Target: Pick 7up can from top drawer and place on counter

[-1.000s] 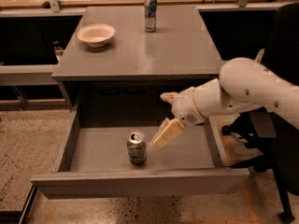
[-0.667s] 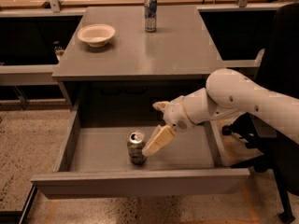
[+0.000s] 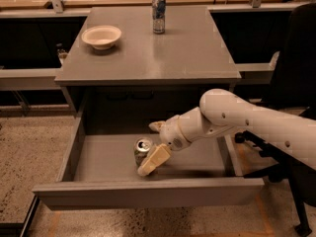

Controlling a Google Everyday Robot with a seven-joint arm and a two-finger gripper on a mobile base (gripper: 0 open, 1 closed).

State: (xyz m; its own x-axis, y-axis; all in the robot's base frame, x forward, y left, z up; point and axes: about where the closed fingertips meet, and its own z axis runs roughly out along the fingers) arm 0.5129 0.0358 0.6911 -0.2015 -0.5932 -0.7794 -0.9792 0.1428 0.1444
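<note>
Grey counter [image 3: 148,58] is carrying a white bowl [image 3: 101,36] at back left and a tall blue-and-silver can [image 3: 158,15] standing upright at the back edge, the two well apart. Below it, the top drawer [image 3: 101,159] is sitting pulled out, its grey floor carrying the 7up can [image 3: 142,145] upright near the middle. Gripper [image 3: 149,151] is reaching into the drawer, right at the 7up can.

Cream plastic gripper [image 3: 151,147] beside shiny metal 7up can [image 3: 142,151] in matt top drawer [image 3: 101,163] (counter [image 3: 187,53] faintly glossy)
</note>
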